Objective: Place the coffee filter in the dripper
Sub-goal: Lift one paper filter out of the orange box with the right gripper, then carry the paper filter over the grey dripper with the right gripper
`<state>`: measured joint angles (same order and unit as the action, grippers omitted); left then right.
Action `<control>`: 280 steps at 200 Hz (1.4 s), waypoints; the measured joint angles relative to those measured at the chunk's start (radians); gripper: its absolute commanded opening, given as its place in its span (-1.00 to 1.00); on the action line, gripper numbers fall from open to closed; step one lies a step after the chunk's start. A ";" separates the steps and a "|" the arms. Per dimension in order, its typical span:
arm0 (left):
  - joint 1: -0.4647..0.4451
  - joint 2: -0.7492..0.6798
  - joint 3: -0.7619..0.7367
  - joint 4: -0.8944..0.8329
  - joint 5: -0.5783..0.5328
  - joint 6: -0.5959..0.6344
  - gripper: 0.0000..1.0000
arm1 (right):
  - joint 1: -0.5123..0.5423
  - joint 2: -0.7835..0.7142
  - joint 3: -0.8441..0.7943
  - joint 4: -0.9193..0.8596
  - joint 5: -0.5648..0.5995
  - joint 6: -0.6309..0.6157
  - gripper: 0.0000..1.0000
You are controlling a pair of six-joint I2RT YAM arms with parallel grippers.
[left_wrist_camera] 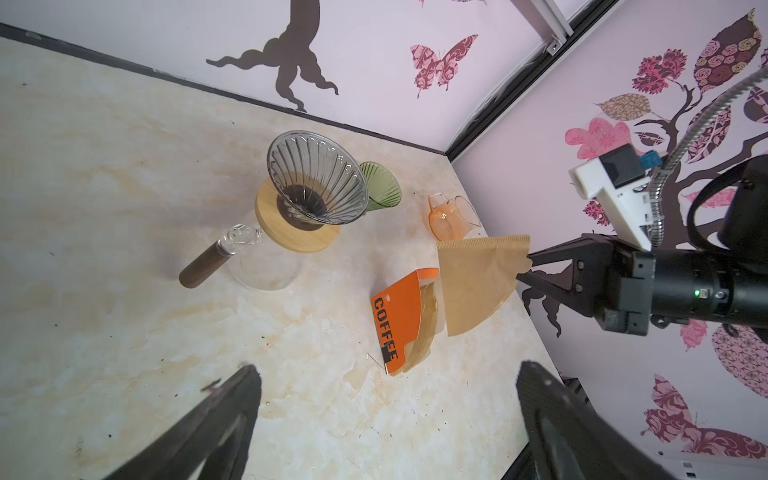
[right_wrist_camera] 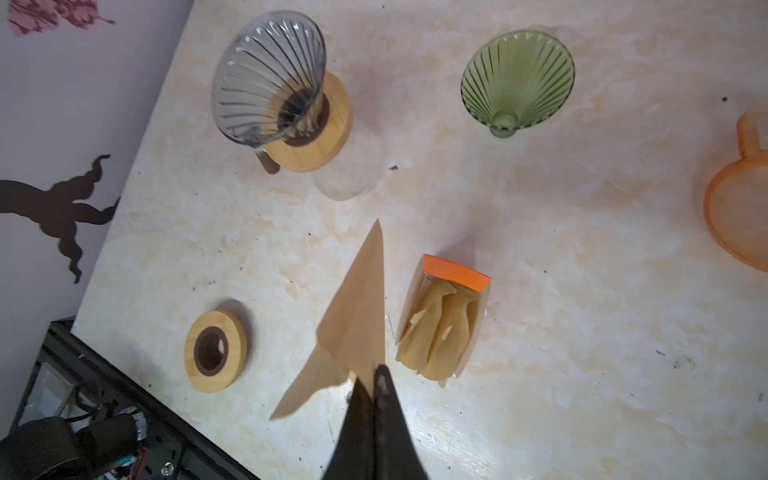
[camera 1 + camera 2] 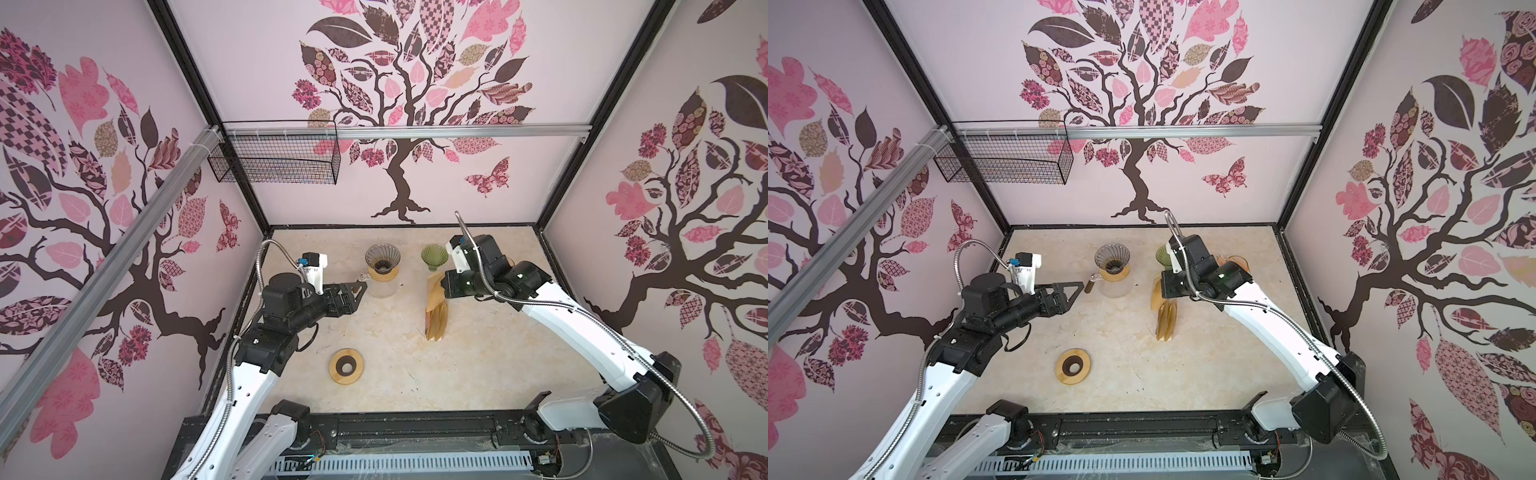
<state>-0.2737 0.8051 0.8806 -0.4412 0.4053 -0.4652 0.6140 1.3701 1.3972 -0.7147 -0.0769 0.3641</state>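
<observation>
Marbled cream bench (image 3: 478,365) fills the floor of a cell lined with tree-pattern panels. We work outward from the loaded arm.

1. We find the right gripper (image 2: 374,376) closed on one coffee filter (image 2: 357,316), pinching it at a corner of its wide edge. The filter is held above the bench. It is flat rather than opened into a cone, and its long axis runs from the pinch straight out to its pointed tip.

2. Just beside the hanging filter stands the orange filter box (image 2: 444,324), with further filters upright inside it.

3. The governing relation: in both top views the grey dripper (image 3: 382,254) lies to the left of the right gripper and slightly nearer the back wall. It sits upright in a wooden collar (image 2: 328,137) on a glass carafe (image 1: 266,270), with its mouth open and empty. We judge this to be the target, though a green dripper (image 2: 517,79) rests directly on the bench, closer to the right arm.

4. The left gripper (image 3: 359,291) is spread wide and empty, just beside the carafe handle (image 1: 203,268). It is the nearer of the two to the grey dripper, yet it carries nothing.

5. We expect the coming move to need a leftward carry and a tip-down turn of the filter above the dripper mouth.
</observation>
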 measured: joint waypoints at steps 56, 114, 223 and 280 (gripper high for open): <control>0.000 -0.082 -0.014 0.025 0.019 0.010 0.96 | 0.000 0.118 0.223 0.022 -0.081 0.013 -1.00; 0.000 -0.115 -0.019 0.065 0.033 0.011 0.96 | 0.002 0.322 0.406 0.017 -0.132 0.018 -1.00; 0.000 -0.109 -0.025 0.065 0.033 0.011 0.96 | 0.018 0.586 0.706 -0.089 -0.101 0.005 -1.00; 0.000 -0.109 -0.025 0.065 0.033 0.011 0.96 | 0.021 0.705 0.833 -0.158 -0.064 -0.011 -1.00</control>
<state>-0.2737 0.6956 0.8555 -0.3759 0.4385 -0.4541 0.6350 2.0750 2.2303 -0.8726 -0.1410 0.3534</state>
